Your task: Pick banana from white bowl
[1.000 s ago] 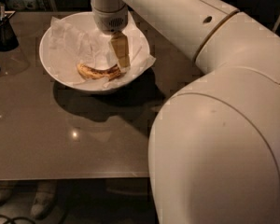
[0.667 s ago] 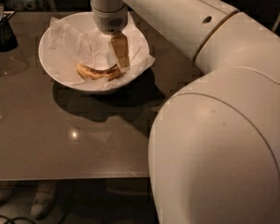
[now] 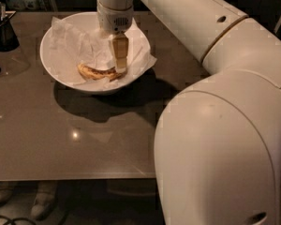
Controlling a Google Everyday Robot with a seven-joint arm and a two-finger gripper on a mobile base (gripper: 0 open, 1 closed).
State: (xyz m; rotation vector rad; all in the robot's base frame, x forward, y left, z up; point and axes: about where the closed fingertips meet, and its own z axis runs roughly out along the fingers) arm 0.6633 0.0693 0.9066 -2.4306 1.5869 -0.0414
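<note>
Near the right corner, the robot's bulky cream-white arm [image 3: 215, 149] fills the foreground. Its rounded shell rises over the near edge of the glossy grey-brown desk [image 3: 61, 144] and hides the whole right side. A small bright glint of light sits on the bare desk top towards the near left.

Further back, towards the far left corner, stands the wide round white bowl [image 3: 84, 85], which throws a dark shadow on the desk in front of it. Crumpled white paper [image 3: 72, 41] lines the bowl and spills over its right rim. The small curved yellow-brown banana [image 3: 94, 72], streaked dark, lies on the paper in the front part of the bowl.

The arm reaches across from the right and points straight down into the bowl. There the tan-tipped pincer [image 3: 119, 69] comes down at the banana's right end. Whether it is clenched on the fruit or released cannot be told.

At the far left corner, well apart from the bowl, stands a dark cup [image 3: 2, 32] with something thin sticking out of it.
</note>
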